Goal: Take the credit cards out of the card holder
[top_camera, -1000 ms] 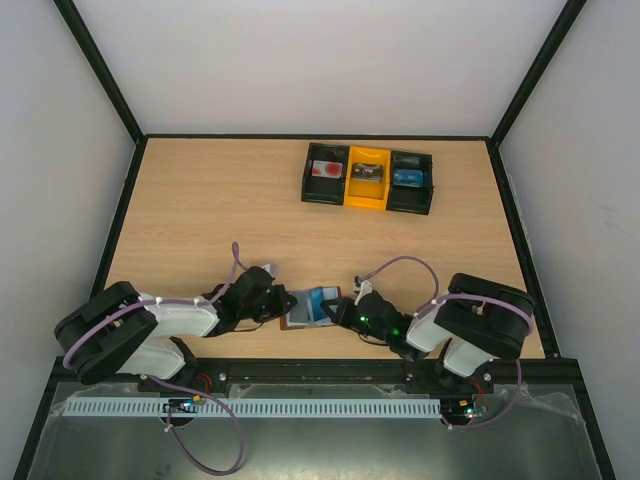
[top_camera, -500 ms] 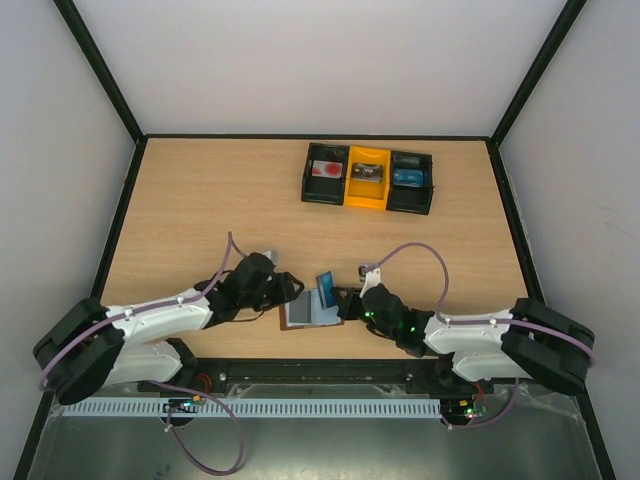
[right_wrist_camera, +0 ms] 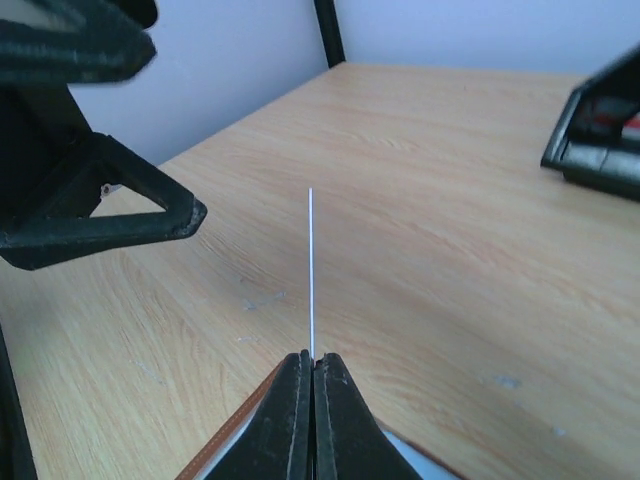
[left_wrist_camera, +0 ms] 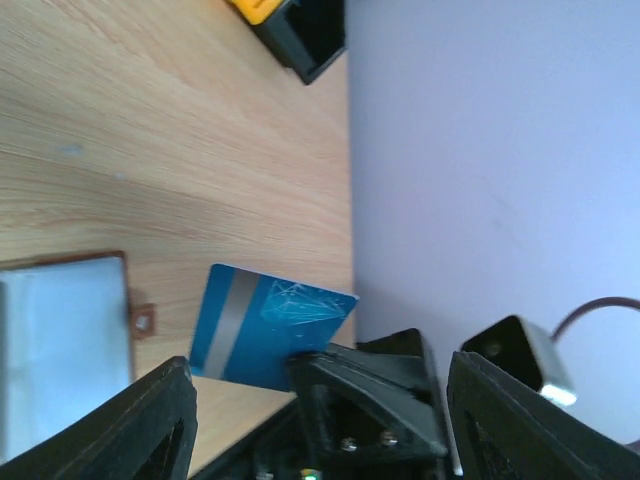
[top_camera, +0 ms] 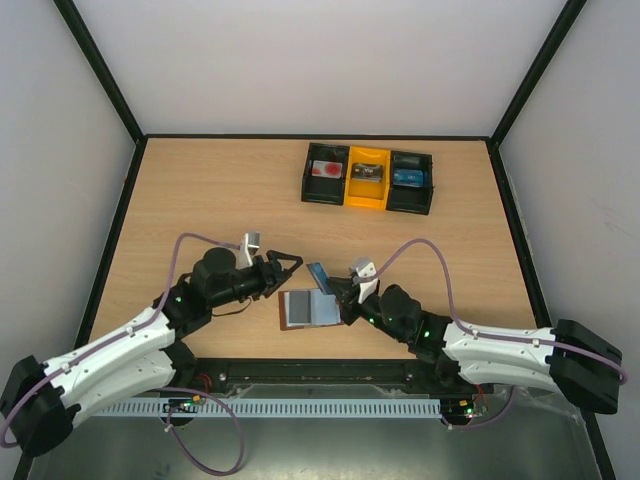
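The card holder (top_camera: 305, 310) lies open on the table near the front edge, a brown booklet showing a pale sleeve (left_wrist_camera: 60, 350). My right gripper (top_camera: 338, 292) is shut on a blue credit card (top_camera: 320, 274) and holds it on edge just above the holder's right side. That card shows edge-on as a thin white line (right_wrist_camera: 311, 270) above the shut right gripper (right_wrist_camera: 311, 358). My left gripper (top_camera: 287, 264) hovers open just left of the card, gripping nothing. Its wrist view faces the blue card (left_wrist_camera: 265, 325).
A black-and-yellow three-compartment tray (top_camera: 420, 208) stands at the back right with a card in each compartment. One corner of the tray (right_wrist_camera: 600, 130) shows in the right wrist view, as does a left finger (right_wrist_camera: 100, 215). Black frame rails border the table.
My left gripper has opened, let go of the card holder and risen straight up. My right gripper has drawn the blue card out of the sleeve and lifted it.
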